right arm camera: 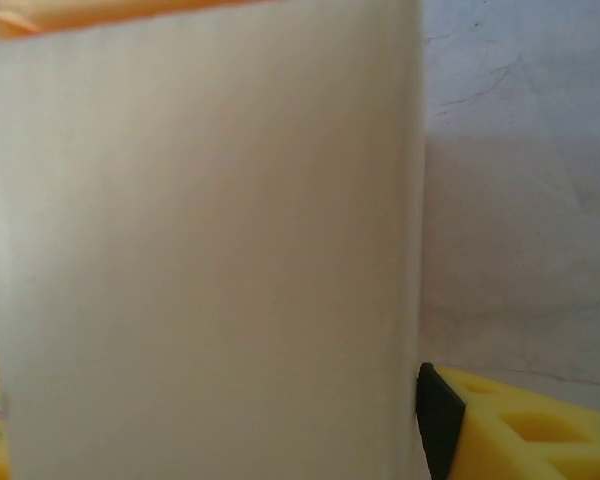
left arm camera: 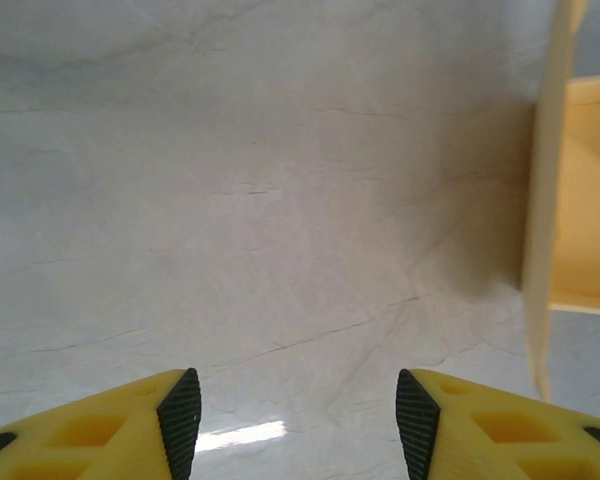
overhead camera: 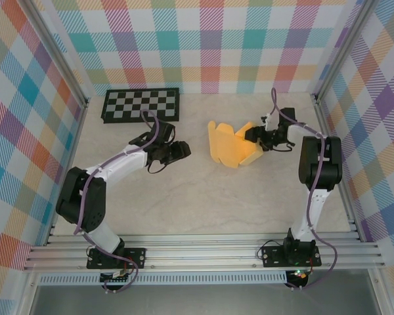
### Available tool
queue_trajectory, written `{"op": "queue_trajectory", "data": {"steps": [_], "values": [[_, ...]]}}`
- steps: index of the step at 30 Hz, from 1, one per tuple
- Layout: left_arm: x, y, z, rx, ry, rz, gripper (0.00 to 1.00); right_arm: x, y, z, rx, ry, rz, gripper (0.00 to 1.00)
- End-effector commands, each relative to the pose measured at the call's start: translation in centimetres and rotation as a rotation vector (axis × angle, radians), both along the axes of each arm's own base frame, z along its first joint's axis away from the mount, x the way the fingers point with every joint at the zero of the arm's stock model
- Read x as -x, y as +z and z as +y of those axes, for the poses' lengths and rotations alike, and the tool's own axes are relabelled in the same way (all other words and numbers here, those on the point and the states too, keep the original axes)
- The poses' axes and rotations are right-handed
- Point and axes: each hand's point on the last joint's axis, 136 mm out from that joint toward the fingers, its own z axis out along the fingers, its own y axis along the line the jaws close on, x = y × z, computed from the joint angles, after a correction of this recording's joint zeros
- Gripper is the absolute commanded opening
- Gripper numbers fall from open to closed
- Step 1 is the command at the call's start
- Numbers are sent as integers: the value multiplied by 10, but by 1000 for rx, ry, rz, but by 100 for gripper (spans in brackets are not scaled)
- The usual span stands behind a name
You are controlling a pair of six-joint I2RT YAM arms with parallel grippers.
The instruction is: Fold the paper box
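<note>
The pale, marble-look worktop point(overhead camera: 203, 210) is lying inside plaid-patterned walls point(overhead camera: 203, 39). A black-and-white checkerboard point(overhead camera: 141, 105) is lying flat at its far left. The paper box point(overhead camera: 231, 149) is sitting right of centre on the worktop, well apart from the checkerboard. It is partly folded, with panels standing up on its left and right sides.

The left claw point(overhead camera: 182, 151) is pointing at the box's left side from nearby, not touching it. In the left wrist view its fingers point(left arm camera: 180, 415) are standing apart with bare worktop between them.

The right claw point(overhead camera: 255, 136) is sitting against the box's right panel. In the right wrist view a pale cardboard panel is standing just beside one black pad point(right arm camera: 438, 420). Whether that claw is clamping it cannot be told.
</note>
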Motion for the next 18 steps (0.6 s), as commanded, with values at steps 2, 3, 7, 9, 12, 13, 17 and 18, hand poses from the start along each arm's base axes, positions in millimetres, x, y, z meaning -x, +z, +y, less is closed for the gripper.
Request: {"op": "queue_trajectory", "data": {"steps": [2,3,7,9,12,13,17,18], "values": [[-24,47,-47,200,6,-132,63,-11,43,3,-59,-79,-116,64],[-28,48,-54,217,4,-139,65,-11,44,2,-52,-86,-120,64],[-46,37,-80,235,-16,-137,67,-7,45,1,-43,-87,-125,64],[-56,30,-88,225,-23,-142,68,-6,44,1,-44,-84,-123,64],[-69,29,-102,258,-41,-158,67,-3,44,3,-47,-79,-121,63],[-71,32,-107,275,-49,-172,66,-2,44,3,-48,-77,-122,63],[-75,42,-125,275,-101,-217,52,2,45,3,-49,-68,-122,64],[-75,41,-127,245,-110,-212,45,3,46,4,-49,-67,-123,64]]}}
